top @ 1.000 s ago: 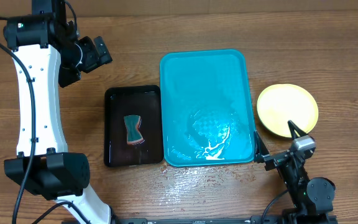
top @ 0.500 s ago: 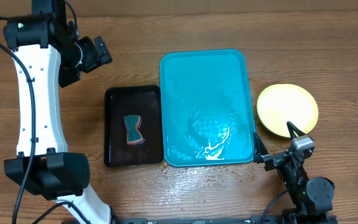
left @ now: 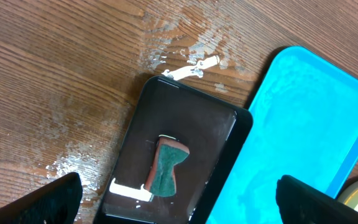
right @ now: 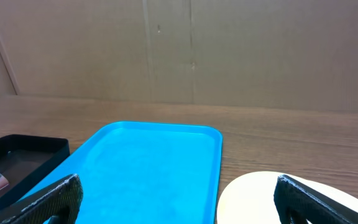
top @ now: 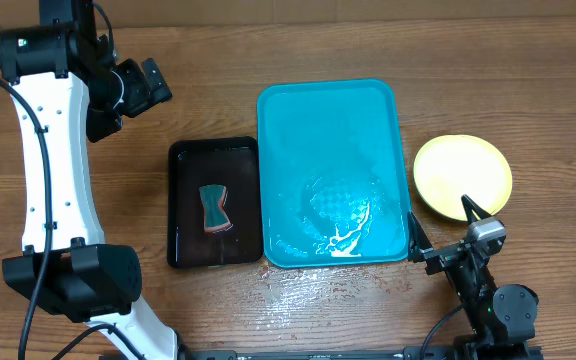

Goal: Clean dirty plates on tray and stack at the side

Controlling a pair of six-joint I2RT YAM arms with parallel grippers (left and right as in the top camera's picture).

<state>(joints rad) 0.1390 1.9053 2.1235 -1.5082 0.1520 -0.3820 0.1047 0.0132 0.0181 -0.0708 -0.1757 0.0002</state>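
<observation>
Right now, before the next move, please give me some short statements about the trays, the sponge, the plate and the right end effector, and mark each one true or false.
1. The turquoise tray holds no plate. True.
2. The sponge lies on the turquoise tray. False: the sponge lies in the black tray.
3. A yellow plate rests on the table beside the turquoise tray, on the right arm's side. True.
4. The right end effector is shut on the yellow plate. False: it is open and holds nothing.
</observation>
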